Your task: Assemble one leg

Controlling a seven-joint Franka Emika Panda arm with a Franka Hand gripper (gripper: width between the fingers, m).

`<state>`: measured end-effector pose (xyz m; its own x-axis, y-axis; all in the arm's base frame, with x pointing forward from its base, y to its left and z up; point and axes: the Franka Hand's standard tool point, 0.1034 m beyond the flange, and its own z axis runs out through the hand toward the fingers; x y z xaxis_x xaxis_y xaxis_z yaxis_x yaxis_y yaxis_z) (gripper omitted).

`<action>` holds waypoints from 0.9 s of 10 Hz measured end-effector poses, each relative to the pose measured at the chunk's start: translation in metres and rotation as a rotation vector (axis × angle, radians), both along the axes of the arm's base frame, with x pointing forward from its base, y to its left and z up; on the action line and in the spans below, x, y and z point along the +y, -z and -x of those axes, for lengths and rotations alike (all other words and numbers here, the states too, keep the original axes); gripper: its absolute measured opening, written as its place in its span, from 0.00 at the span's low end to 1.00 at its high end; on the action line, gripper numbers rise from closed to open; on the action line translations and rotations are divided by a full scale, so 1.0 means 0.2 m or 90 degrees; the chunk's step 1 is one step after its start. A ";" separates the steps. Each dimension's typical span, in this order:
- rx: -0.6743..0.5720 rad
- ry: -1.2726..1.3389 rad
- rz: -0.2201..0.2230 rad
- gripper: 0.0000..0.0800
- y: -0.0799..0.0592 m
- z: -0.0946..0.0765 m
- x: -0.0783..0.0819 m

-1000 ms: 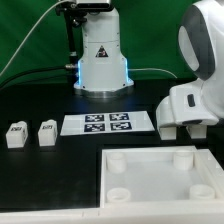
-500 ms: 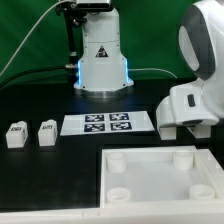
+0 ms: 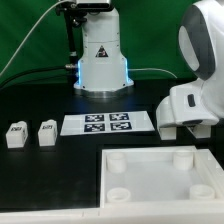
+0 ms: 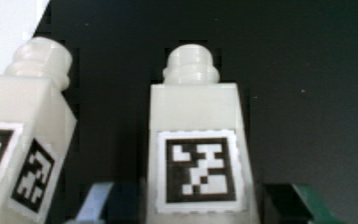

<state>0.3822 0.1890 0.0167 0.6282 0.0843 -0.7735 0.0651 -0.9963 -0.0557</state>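
Straddling the leg (image 4: 202, 130), the pincer (image 4: 202, 205) is closed on it. In the wrist view one dark fingertip (image 4: 101, 203) shows on each side of the leg's tagged end. Each fingertip is pressed against the leg, so the jaws grip it.

The leg is a white block lying on the black tabletop (image 4: 318, 80). It bears a black-and-white square tag on its facing side. A rounded peg at its far end points away from the pincer.

A second leg (image 4: 25, 120) of the same form lies just beside it, parallel and apart. Its peg points the same way.

In the exterior view the arm's white housing (image 3: 190, 100) sits at 3 o'clock and covers the pincer and both of these legs.

- A third leg (image 3: 14, 135) and a fourth leg (image 3: 46, 133) stand near each other at 9 o'clock, well apart from the arm.
- The marker board (image 3: 108, 124) lies at centre.
- The robot base (image 3: 100, 60) stands at 12 o'clock.
- The white panel (image 3: 150, 178), with round corner sockets, lies at 5 o'clock.
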 end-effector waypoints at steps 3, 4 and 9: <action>-0.071 -0.059 -0.058 0.36 -0.39 -0.26 -0.13; -0.099 -0.063 -0.060 0.36 -0.49 -0.30 -0.16; -0.394 -0.036 -0.067 0.36 -0.61 -0.44 -0.22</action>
<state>0.4711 0.1445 0.1387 0.9494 0.1858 -0.2531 0.1686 -0.9817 -0.0885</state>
